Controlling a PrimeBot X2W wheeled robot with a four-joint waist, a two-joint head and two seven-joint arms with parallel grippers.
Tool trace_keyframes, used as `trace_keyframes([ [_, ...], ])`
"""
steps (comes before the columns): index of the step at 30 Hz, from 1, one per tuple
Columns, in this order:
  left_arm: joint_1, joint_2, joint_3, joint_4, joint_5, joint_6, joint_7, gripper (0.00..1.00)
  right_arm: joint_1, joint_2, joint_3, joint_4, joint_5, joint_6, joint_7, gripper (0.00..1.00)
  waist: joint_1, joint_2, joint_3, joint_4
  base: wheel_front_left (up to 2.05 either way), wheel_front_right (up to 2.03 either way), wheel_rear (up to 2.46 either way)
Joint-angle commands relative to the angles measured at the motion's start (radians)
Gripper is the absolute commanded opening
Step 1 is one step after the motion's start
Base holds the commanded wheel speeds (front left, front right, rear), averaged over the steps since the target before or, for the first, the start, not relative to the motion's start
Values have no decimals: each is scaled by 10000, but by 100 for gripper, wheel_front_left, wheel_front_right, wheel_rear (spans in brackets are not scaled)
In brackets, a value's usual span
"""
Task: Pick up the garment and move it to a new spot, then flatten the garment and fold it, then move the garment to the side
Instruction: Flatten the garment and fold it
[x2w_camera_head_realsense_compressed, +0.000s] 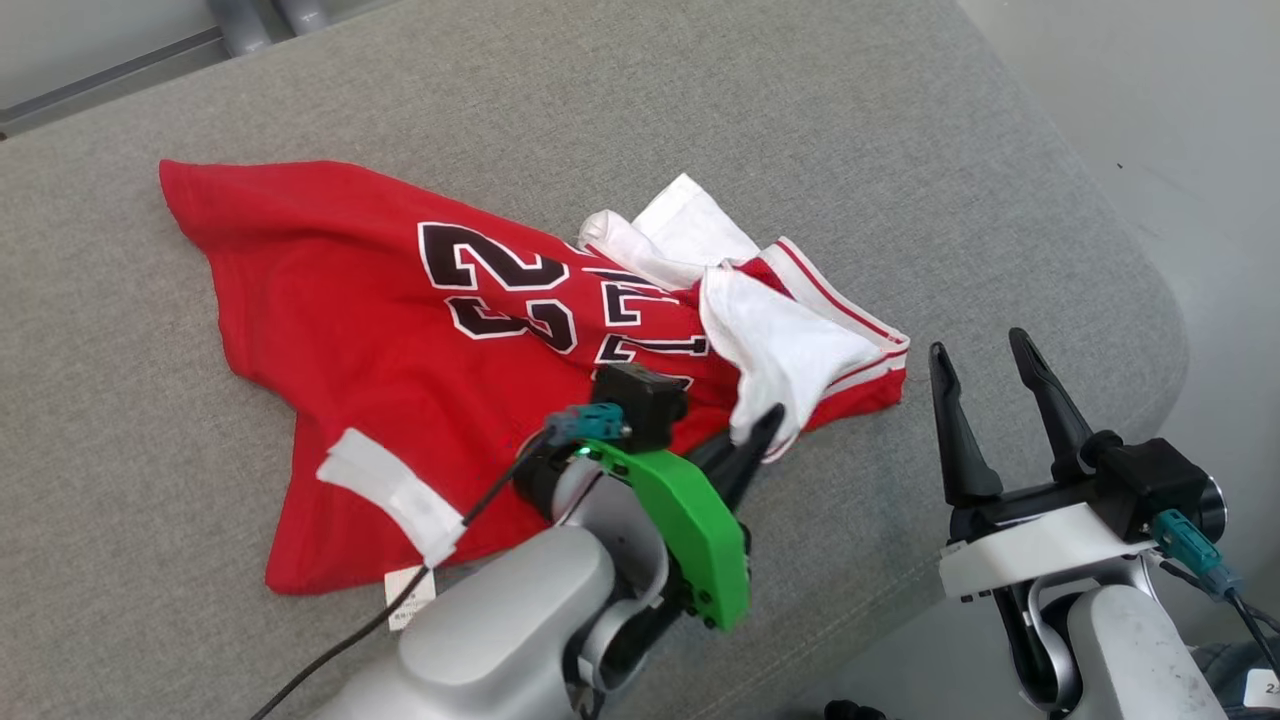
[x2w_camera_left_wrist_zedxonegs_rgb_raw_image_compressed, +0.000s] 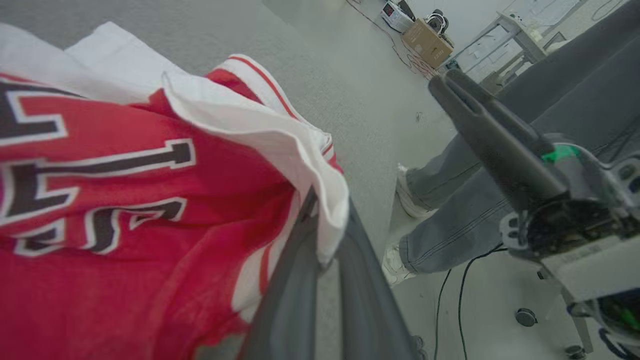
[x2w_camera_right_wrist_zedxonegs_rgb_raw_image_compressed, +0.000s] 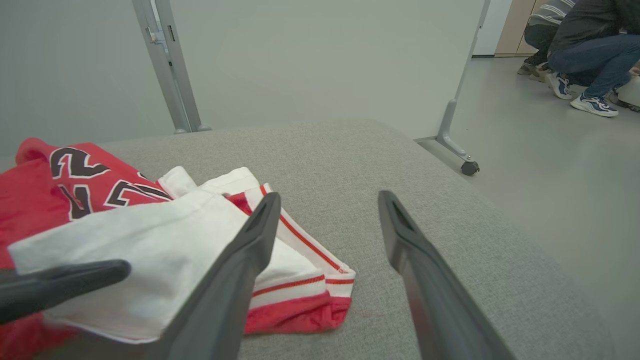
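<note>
The garment (x2w_camera_head_realsense_compressed: 400, 340) is a red jersey with black-and-white numbers and white trim, lying crumpled on the grey cushion (x2w_camera_head_realsense_compressed: 700, 120). My left gripper (x2w_camera_head_realsense_compressed: 768, 418) is at the jersey's near right corner, shut on a white fold of it. In the left wrist view the white cloth of the garment (x2w_camera_left_wrist_zedxonegs_rgb_raw_image_compressed: 125, 200) is pinched between the left gripper (x2w_camera_left_wrist_zedxonegs_rgb_raw_image_compressed: 327, 220) fingers. My right gripper (x2w_camera_head_realsense_compressed: 978, 345) stands open to the right of the jersey, near the cushion's edge, with nothing between its fingers. The right wrist view shows the right gripper (x2w_camera_right_wrist_zedxonegs_rgb_raw_image_compressed: 330, 200) beside the garment (x2w_camera_right_wrist_zedxonegs_rgb_raw_image_compressed: 150, 240), with a left finger (x2w_camera_right_wrist_zedxonegs_rgb_raw_image_compressed: 65, 287) at the lower left.
The cushion's rounded edge (x2w_camera_head_realsense_compressed: 1160, 330) drops to the floor on the right. A person's legs (x2w_camera_left_wrist_zedxonegs_rgb_raw_image_compressed: 440, 210) stand beside the robot. People (x2w_camera_right_wrist_zedxonegs_rgb_raw_image_compressed: 585, 50) crouch on the far floor. A metal frame on a caster (x2w_camera_right_wrist_zedxonegs_rgb_raw_image_compressed: 460, 150) stands behind the cushion.
</note>
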Motion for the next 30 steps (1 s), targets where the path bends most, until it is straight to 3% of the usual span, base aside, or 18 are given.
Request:
trace_keyframes([
  [1,-164,-108,-102,-69,119,-128,-74,0,-68,-6,-1,-15,55,1,-32,100,0,26,-6,11,0,0,0],
  [5,-381,-107,-1216,-176,1245,-812,-97,0,-98,-4,6,-40,76,1,-32,100,0,26,26,14,0,0,0],
  [7,-197,-82,-1449,61,1597,-870,-237,48,-103,-7,38,-39,108,1,-32,100,0,26,64,-23,0,0,0],
  [8,-70,-72,-1545,207,1762,-998,-303,87,-97,-5,52,-32,142,1,-32,100,0,26,77,-50,0,0,0],
  [9,117,-81,-1601,391,1778,-1065,-344,100,-79,-7,53,-30,158,1,-32,100,0,26,87,-71,0,0,0],
  [16,734,41,-1836,1628,2694,-1656,-538,100,94,-6,-78,19,155,1,-32,100,0,26,43,-63,0,0,0],
  [21,1300,331,-1844,1791,2769,-1809,-974,100,287,-3,-311,-33,-3,1,-32,100,0,26,-124,286,0,0,0],
  [27,1860,840,-1086,1413,2264,-1188,-1844,100,387,-7,-544,-152,-292,1,-32,100,0,26,-319,1003,0,0,0],
  [30,2037,1087,-489,826,2193,-528,-2240,100,456,-6,-669,-252,-506,1,-32,100,0,26,-462,1444,0,0,0],
])
